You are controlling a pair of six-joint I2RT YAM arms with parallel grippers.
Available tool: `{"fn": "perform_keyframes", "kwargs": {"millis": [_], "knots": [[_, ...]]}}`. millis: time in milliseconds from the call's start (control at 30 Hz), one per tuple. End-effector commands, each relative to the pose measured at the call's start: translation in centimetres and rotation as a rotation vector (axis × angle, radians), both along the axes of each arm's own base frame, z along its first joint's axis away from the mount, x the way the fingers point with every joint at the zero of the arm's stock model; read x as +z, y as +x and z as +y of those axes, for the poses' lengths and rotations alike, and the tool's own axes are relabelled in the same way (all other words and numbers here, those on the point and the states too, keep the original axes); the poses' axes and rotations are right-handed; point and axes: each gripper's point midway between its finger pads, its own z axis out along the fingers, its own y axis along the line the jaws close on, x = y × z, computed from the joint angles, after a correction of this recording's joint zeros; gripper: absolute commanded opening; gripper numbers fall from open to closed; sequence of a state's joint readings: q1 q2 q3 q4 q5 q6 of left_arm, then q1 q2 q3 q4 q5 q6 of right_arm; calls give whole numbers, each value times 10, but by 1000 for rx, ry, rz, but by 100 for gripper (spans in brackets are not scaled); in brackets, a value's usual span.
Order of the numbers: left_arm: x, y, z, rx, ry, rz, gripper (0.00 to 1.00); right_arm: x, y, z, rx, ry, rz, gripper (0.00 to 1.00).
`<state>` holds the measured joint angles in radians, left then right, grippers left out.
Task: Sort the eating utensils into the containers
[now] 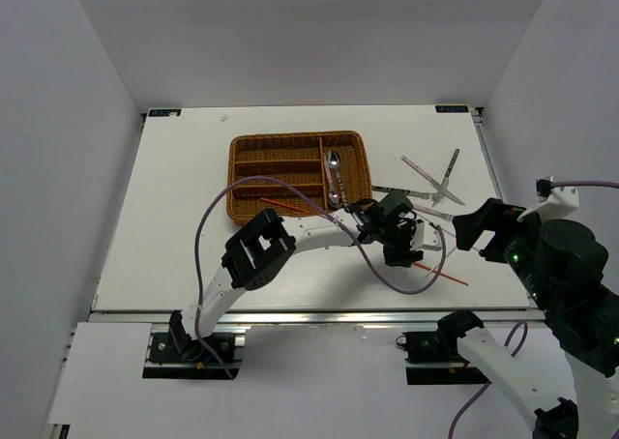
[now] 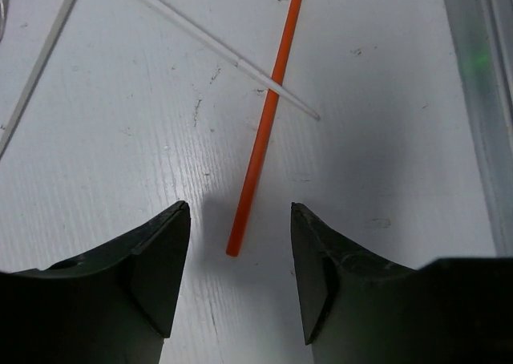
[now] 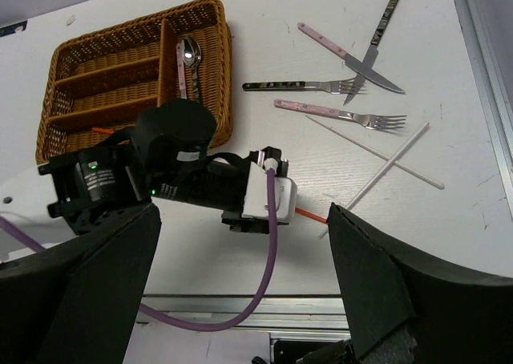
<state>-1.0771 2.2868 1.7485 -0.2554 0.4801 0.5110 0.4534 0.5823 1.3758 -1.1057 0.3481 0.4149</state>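
Note:
A red chopstick (image 2: 260, 139) lies on the white table, its near end between the fingertips of my left gripper (image 2: 239, 212). The jaws stand apart, touching nothing. From above, that left gripper (image 1: 401, 255) points down at the red chopstick (image 1: 443, 271). Two white chopsticks (image 3: 377, 151) cross beside it. Two forks (image 3: 341, 114) and two knives (image 3: 345, 50) lie farther back. The wicker tray (image 1: 251, 149) holds two spoons (image 1: 334, 178) in its crosswise slot and another red chopstick (image 1: 280, 204) in a long slot. My right gripper (image 3: 240, 220) hangs open to the right of the left gripper, holding nothing.
The left arm's purple cable (image 1: 208, 226) loops over the tray's near side and under the wrist. A metal rail (image 1: 290, 315) marks the table's near edge. White walls close in the table on three sides.

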Motion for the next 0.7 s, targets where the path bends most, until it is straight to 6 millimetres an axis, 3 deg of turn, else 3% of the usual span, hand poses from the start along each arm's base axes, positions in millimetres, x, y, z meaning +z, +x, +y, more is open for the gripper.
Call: {"fn": "perform_keyframes", "kwargs": {"millis": [0, 233, 267, 300, 433, 600, 667], "knots": [[17, 0, -10, -88, -26, -77, 63, 6, -2, 2, 35, -17, -23, 89], [-21, 5, -14, -129, 69, -65, 55, 9, -10, 3, 68, -16, -39, 89], [-34, 4, -13, -132, 96, -47, 53, 9, -10, 2, 62, -24, -40, 89], [-28, 5, -18, -139, 86, -49, 49, 11, -11, 0, 59, -26, -45, 89], [-46, -4, -4, -190, 171, -17, 35, 15, -13, -6, 39, -34, -63, 89], [-63, -9, 17, -203, 265, -15, 31, 15, -13, -6, 41, -34, -66, 89], [-67, -11, 22, -227, 299, -29, 18, 15, -14, -6, 45, -34, -69, 89]]}}
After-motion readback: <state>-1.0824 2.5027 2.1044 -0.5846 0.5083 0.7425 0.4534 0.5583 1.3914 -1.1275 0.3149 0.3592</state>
